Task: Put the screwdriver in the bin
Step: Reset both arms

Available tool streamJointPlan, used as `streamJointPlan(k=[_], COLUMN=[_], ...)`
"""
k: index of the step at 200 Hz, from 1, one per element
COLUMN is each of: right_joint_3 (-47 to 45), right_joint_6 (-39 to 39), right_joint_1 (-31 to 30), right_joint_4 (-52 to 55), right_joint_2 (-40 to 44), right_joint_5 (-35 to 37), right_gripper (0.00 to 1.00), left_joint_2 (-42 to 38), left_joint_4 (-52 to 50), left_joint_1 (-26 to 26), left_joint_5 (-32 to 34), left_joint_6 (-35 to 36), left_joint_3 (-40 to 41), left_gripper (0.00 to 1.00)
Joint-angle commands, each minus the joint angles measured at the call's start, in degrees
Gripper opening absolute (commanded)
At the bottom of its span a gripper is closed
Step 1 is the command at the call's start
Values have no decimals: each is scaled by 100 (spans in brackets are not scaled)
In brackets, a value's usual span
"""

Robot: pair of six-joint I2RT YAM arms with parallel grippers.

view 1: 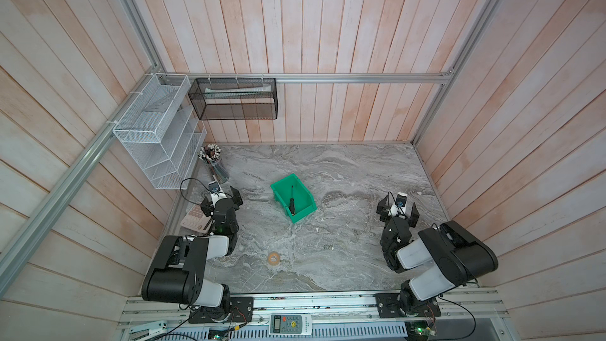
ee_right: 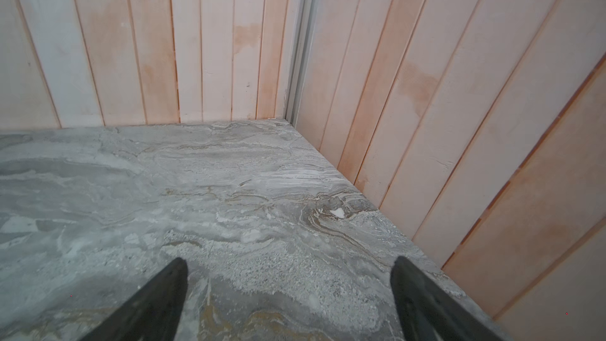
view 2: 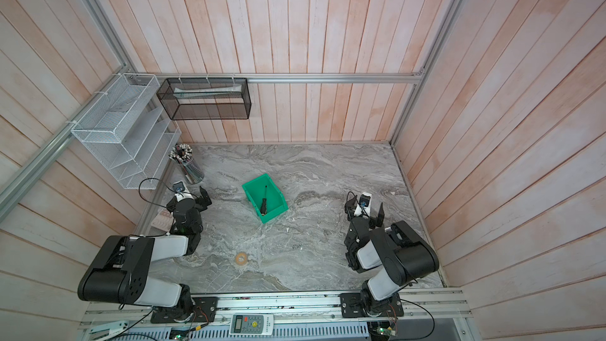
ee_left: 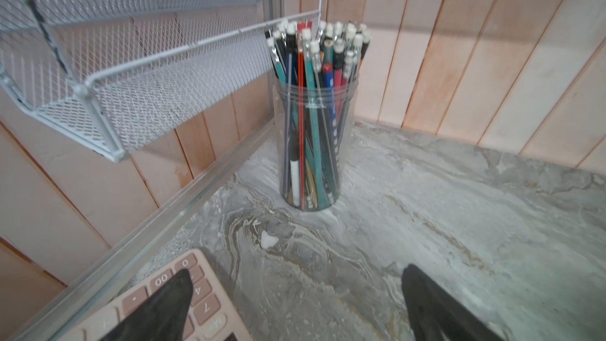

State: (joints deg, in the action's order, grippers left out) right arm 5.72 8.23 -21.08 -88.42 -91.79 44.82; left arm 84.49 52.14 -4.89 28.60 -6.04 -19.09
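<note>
Shows screwdriver [view 1: 292, 199] lying slantwise inside green parts bin [view 1: 281, 181], so looks done; shows left gripper [ee_left: 296, 273] and right gripper [ee_right: 289, 261] spread wide, empty, parked well apart from bin (likely rest pose)

Clad in bulky black joint housings and white link covers, both left arm [view 1: 170, 277] and right arm [view 1: 459, 250]. Bolted down on black base plates [view 1: 244, 305]. Trailed by thin black cables [view 1: 180, 188]. Tipped with tapered black end effector fingers [ee_left: 160, 310].
</note>
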Motion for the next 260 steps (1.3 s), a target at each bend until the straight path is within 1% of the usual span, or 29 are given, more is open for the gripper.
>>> streamJointPlan(k=[1, 5, 10, 19, 36, 51, 59, 66, 70, 85, 88, 91, 99, 115, 133, 148, 164, 190, 208, 222, 225, 231, 233, 238, 241, 243, 246, 252, 260], right_joint_3=[-76, -75, -61, -32, -29, -21, -19, -21, -13, -33, -53, -69, -144, -237, -238, -317, -440, -398, -179, 84, 139, 237, 274, 390, 519, 580, 609, 504, 613], right_joint_6=[851, 914, 977, 1015, 1014, 1014, 1014, 1001, 988, 824, 768, 715, 560, 408, 385, 165, -212, -902, -993, -936, -979, -802, -754, -824, -1027, -1103, -1138, -1013, -1167], right_joint_1=[-338, -343, -541, -563, -564, -560, -558, -551, -535, -424, -429, -255, -152, -56, -30, 107, 372, 957, 1151, 1304, 1315, 1351, 1359, 1357, 1390, 1423, 1486, 1565, 1569], right_joint_4=[-1867, -1891, -1890, -1889, -1889, -1889, -1889, -1889, -1889, -1876, -1875, -1878, -1876, -1872, -1872, -1823, -1523, -403, 145, 618, 661, 0, -44, 549, 1218, 1414, 1319, 773, 1338], right_joint_2=[-335, -355, -371, -401, -408, -427, -427, -421, -425, -360, -339, -321, -246, -166, -168, -52, 240, 784, 829, 710, 578, 123, 18, 169, 347, 423, 387, 203, 358], right_joint_5=[513, 503, 499, 508, 528, 519, 513, 504, 507, 480, 479, 465, 444, 353, 331, 274, -35, -913, -1379, -2160, -2179, -2068, -2061, -2137, -2200, -2244, -2305, -2385, -2398], right_gripper=[98, 98, 98, 98, 98, 98, 98, 98, 98, 98, 98, 98, 98, 98, 98, 98, 98, 98, 98, 98, 98, 98, 98, 98, 98, 98, 98, 98, 98], left_joint_2=[79, 92, 74, -2, 73, 223, 493, 746, 740, 340, 385, 452, 524, 386, 430, 406, 410, 409, 407, 412, 411, 402, 406, 412, 416, 414, 411, 403, 418], left_joint_4=[1022, 1218, 1399, 1745, 2528, 2710, 2906, 3147, 3078, 2080, 2059, 2083, 2073, 1597, 1700, 1644, 1635, 1643, 1649, 1656, 1654, 1654, 1658, 1652, 1651, 1657, 1651, 1649, 1659], left_joint_1=[-42, -83, -145, -187, -191, -150, -105, -115, -118, -24, 12, 26, 59, 127, 140, 142, 146, 143, 146, 141, 145, 143, 145, 144, 143, 145, 145, 139, 146], left_joint_5=[-445, -561, -608, -617, -940, -1265, -1453, -1374, -1355, -1585, -1626, -1623, -1633, -1757, -1759, -1762, -1767, -1765, -1761, -1769, -1766, -1770, -1763, -1763, -1761, -1766, -1770, -1770, -1762], left_joint_6=[430, 524, 609, 652, 770, 817, 860, 977, 961, 765, 763, 764, 734, 658, 670, 664, 658, 658, 658, 657, 657, 657, 661, 662, 659, 658, 657, 657, 659], left_joint_3=[242, 342, 463, 696, 1069, 1131, 1096, 999, 979, 776, 739, 699, 621, 504, 519, 511, 498, 511, 511, 512, 507, 512, 512, 510, 511, 512, 513, 508, 505], left_gripper=[100, 100, 100, 100, 100, 100, 100, 100, 100, 100, 100, 100, 100, 100, 100, 100, 100, 100, 100, 100, 100, 100, 100, 100, 100, 100, 100, 100, 100])
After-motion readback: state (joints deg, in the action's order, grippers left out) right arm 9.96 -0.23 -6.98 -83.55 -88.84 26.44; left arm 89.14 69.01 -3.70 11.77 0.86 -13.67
